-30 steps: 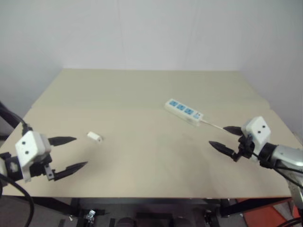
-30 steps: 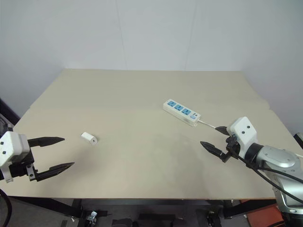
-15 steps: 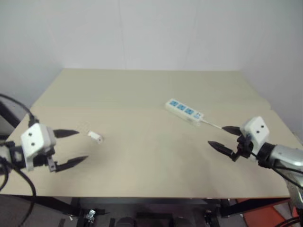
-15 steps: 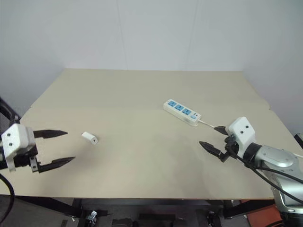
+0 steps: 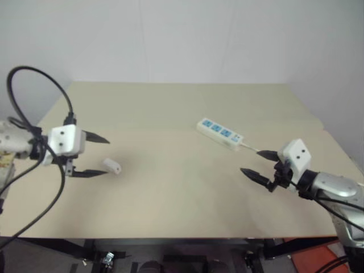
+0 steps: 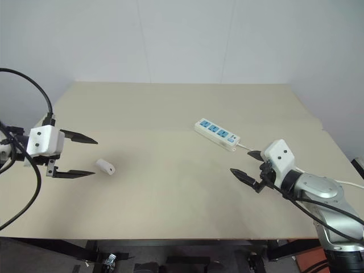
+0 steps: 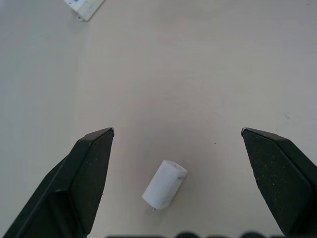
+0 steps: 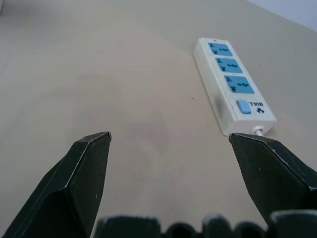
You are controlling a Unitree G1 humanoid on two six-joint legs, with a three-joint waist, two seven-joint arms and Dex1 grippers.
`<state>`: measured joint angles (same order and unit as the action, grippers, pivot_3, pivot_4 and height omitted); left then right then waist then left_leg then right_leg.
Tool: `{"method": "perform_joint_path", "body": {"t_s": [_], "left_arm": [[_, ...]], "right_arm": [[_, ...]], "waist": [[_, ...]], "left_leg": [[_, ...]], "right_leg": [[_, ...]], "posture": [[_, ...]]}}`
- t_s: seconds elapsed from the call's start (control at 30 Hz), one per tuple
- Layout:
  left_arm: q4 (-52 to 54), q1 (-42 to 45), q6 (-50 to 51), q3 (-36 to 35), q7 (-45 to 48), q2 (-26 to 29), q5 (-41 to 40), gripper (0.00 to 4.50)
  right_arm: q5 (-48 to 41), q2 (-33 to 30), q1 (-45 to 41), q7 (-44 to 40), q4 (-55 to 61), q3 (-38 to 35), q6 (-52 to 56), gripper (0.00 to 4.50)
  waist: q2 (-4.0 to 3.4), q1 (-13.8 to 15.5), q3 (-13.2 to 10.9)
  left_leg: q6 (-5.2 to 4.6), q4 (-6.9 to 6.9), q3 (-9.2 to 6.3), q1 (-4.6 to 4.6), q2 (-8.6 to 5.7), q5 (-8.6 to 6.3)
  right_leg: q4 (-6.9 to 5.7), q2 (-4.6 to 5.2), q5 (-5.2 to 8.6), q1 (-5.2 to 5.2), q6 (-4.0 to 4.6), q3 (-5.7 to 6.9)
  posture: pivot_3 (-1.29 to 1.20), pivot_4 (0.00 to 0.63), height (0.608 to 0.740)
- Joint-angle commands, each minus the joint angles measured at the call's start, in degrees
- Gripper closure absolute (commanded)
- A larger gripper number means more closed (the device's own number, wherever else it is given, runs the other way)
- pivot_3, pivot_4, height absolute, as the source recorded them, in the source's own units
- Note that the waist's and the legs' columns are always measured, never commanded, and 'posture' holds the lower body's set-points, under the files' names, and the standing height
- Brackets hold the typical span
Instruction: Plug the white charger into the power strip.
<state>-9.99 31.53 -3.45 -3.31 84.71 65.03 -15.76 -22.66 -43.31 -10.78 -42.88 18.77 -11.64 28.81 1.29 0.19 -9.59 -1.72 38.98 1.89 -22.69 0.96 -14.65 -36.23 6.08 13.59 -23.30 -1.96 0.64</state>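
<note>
From the head, a plain beige rectangular table [image 6: 170, 187] carries two things. The small white rounded plastic charger [image 6: 104, 166] lies on its side toward the table's left, loose on the surface. The long narrow white power strip [image 6: 216, 133] with three blue-faced sockets lies flat right of centre, set at a slant, its thin white cable [image 6: 243, 148] running off toward the right. The two are well apart. The left gripper [image 6: 90, 156] hangs just left of the charger with its black jaws spread wide, one finger beyond it and one nearer; they hold nothing. The right gripper [image 6: 245, 164] hovers near the strip's cable end, jaws wide and empty.

The left wrist view has the charger [image 7: 164, 184] lying between the two wide black fingers [image 7: 89, 173], touching neither, with a corner of the strip [image 7: 84, 7] far beyond.

The right wrist view looks along wide-open fingers [image 8: 84, 173] at the strip [image 8: 233, 91], its blue switch [image 8: 243, 107] at the near end.
</note>
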Motion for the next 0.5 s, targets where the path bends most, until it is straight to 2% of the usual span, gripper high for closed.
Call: {"method": "perform_joint_path", "body": {"t_s": [0.03, 0.2, 0.3, 0.5], "left_arm": [[-1.47, 2.76, -1.86, 0.34, 1.43, -0.78, -0.03, 0.0], [-2.54, 5.76, -1.18, 1.91, 2.52, -3.99, -0.85, 0.0], [-3.12, 7.12, -1.53, 2.72, 2.47, -5.61, -0.1, 0.0], [-3.85, 10.69, -0.87, 3.89, 1.37, -9.89, -0.12, 0.0]], "right_arm": [[1.27, 1.4, -3.69, 1.5, -1.6, 1.03, -2.41, 0.01], [12.76, 3.35, -14.71, 4.71, -17.92, 9.51, -10.38, 0.01], [16.48, 5.17, -21.45, 5.61, -27.97, 12.18, -14.65, 0.01], [25.81, 8.52, -33.94, 8.66, -50.28, 18.48, -22.35, 0.01]], "waist": [[0.0, -0.19, 0.0], [0.02, -0.84, -0.01], [0.02, -0.99, -0.01], [0.04, -1.19, -0.02]], "left_leg": [[0.0, 0.02, 0.0, 0.0, 0.0, 0.0], [0.0, 0.07, 0.0, -0.02, -0.01, 0.0], [0.0, 0.06, -0.01, -0.11, -0.01, 0.01], [0.16, 0.31, 0.01, -0.81, -0.05, 0.12]], "right_leg": [[-0.01, 0.0, -0.01, 0.0, -0.01, -0.01], [-0.01, 0.0, -0.03, 0.0, -0.03, -0.01], [-0.02, -0.01, -0.03, -0.1, -0.03, -0.01], [-0.7, 0.01, -0.05, -0.92, -0.02, -0.1]], "posture": [[0.0, 0.15, 0.74], [0.0, 0.15, 0.74], [0.0, 0.15, 0.74], [0.0, 0.15, 0.74]]}}
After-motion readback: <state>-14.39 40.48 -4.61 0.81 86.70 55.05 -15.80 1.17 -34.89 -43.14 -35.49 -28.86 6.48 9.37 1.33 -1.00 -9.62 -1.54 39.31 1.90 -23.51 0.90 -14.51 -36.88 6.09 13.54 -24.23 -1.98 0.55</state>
